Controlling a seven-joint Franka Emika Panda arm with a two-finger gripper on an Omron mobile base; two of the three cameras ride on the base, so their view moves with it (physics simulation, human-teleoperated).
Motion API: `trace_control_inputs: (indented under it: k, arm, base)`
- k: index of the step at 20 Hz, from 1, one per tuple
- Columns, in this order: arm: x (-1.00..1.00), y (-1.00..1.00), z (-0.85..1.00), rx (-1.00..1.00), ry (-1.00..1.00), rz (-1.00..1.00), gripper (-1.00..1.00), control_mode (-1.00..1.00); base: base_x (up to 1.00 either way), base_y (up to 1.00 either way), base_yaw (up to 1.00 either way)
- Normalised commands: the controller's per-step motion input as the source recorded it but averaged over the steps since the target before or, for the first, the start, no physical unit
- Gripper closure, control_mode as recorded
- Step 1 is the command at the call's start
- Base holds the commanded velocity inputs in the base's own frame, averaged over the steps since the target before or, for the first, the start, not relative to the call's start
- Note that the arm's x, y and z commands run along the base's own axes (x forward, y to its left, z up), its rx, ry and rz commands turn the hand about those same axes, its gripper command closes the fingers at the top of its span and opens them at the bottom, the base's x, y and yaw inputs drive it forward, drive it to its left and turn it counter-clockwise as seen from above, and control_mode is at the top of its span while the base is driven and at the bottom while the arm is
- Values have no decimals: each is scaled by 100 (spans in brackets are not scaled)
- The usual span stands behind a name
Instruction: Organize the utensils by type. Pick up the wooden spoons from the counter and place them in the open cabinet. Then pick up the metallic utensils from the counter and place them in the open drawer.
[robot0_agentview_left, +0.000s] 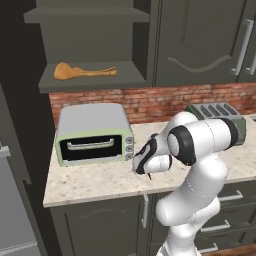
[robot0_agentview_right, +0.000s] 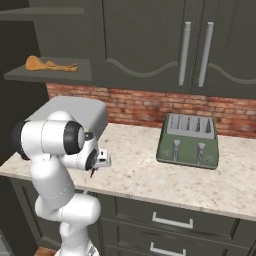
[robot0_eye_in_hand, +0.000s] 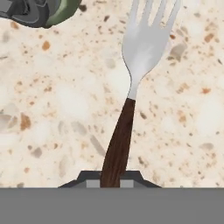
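Now fork (robot0_eye_in_hand: 140, 57) handle betw. hand (robot0_eye_in_hand: 114, 181) tips, on counter (robot0_eye_in_hand: 52, 109)

Pale green toaster oven (robot0_agentview_left: 94, 134) — apart from it, dark green toaster (robot0_agentview_right: 188, 139).

White rounded arm (robot0_agentview_left: 200, 185), black joint bands, white hand (robot0_agentview_right: 101, 159) w/ dark fingertips

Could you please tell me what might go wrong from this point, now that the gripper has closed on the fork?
1. The gripper pinches the silver fork with the dark brown handle at the very end of its handle, so the long free head could swing or slip out during lifting.
2. The pale green toaster oven stands close beside the hand on the beige speckled counter; a wide swing might clip it.
3. The orange-brown wooden spoons already lie in the open cabinet; the fork belongs elsewhere.
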Motion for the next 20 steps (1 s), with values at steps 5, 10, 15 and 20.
trace_control_inputs:
  k: [5,10,15,20]
  arm:
    - [-14,-7,50,12,-1,0,100,-100]
    - [-21,-9,83,8,0,0,100,-100]
    - [-31,-4,95,1,1,0,100,-100]
    - [-36,-2,100,0,4,0,100,-100]
  base:
    - [0,0,0]
    - [0,0,0]
    - [0,0,0]
    - [0,0,0]
